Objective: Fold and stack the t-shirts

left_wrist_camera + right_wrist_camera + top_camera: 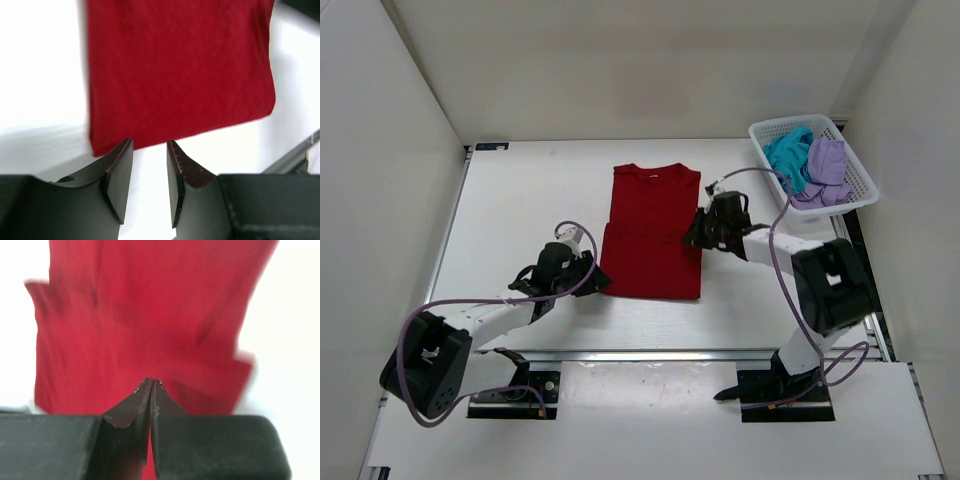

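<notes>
Evidently soft and limp, the dark red fabric t-shirt (655, 225) wants pinching at its hem corners; my left hand (150, 142) gapes narrowly there, right hand (151, 381) pressed closed.

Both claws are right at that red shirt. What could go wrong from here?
1. The left claw is open at the red t-shirt's near-left corner, with no cloth between its tips. The right claw is shut at the opposite edge. If only one side lifts, the fold could go crooked.
2. The right arm's purple cable loops close to the white basket and might snag it.
</notes>
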You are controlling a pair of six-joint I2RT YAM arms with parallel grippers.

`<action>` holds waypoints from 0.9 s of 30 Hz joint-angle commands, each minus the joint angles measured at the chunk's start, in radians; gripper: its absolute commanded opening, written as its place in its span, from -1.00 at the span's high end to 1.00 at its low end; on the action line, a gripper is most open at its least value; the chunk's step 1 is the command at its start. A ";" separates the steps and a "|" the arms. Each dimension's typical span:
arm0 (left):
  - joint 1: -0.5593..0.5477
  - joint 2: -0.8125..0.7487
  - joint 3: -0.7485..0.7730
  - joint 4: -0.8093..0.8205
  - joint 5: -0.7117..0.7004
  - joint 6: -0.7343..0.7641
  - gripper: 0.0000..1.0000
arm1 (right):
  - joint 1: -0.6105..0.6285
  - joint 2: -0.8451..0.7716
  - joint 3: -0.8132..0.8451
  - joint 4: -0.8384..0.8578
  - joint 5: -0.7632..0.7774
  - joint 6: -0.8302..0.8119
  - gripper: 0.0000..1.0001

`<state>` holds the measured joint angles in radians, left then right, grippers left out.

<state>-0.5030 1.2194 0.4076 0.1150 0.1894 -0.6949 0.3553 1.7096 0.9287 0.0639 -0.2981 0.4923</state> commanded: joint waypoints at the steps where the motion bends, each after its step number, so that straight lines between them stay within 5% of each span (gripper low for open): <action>1: 0.038 -0.044 0.011 -0.064 -0.041 0.051 0.11 | 0.034 -0.171 -0.138 0.053 0.014 0.051 1.00; 9: 0.084 -0.046 -0.049 -0.066 -0.040 0.070 0.02 | -0.004 -0.326 -0.484 0.108 -0.015 0.095 1.00; 17: 0.070 0.019 -0.050 -0.040 -0.022 0.061 -0.05 | -0.015 -0.413 -0.536 0.088 -0.009 0.084 0.96; 23: 0.066 0.071 -0.050 -0.015 -0.025 0.063 -0.01 | -0.030 -0.510 -0.591 0.034 0.005 0.103 0.23; 27: 0.038 0.097 -0.033 -0.014 -0.036 0.063 0.06 | 0.020 -0.461 -0.594 0.020 -0.019 0.100 0.08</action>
<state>-0.4431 1.2888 0.3702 0.1413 0.1673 -0.6441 0.3412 1.2186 0.3504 0.1093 -0.3210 0.6041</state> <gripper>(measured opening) 0.474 0.450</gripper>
